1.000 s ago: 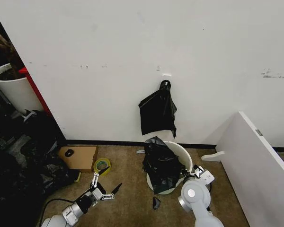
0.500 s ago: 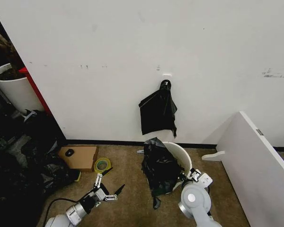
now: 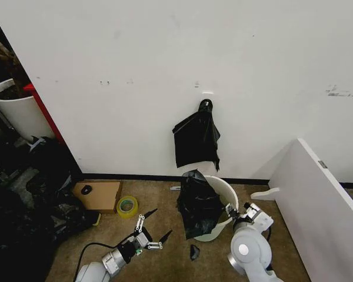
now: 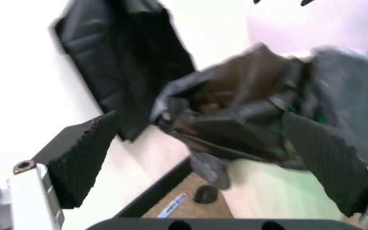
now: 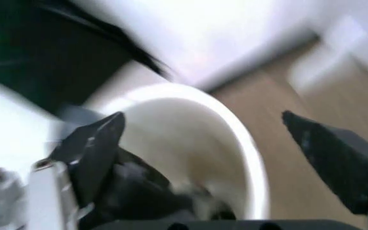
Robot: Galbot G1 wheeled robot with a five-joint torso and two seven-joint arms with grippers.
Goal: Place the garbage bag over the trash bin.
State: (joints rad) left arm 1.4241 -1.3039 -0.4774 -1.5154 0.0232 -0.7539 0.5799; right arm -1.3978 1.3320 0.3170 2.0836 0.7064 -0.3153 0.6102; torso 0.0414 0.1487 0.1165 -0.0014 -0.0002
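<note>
Film like this garbage bag (image 3: 198, 205), draped half over the trash bin (image 3: 228, 194), looks light and slippery; I'd pinch its hem, with both jaws spread wide and empty.

We see a flat black bag (image 3: 196, 140) hanging on the white wall (image 3: 165, 70), a roll of yellow tape (image 3: 127, 206) on the carpet beside a cardboard box (image 3: 97, 195), a big white plant pot (image 3: 17, 111) at far left, and a white board (image 3: 317, 200) leaning at right.

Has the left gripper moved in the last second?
Yes. The left gripper, open, has swung rightward past the tape roll toward the garbage bag on the trash bin.
</note>
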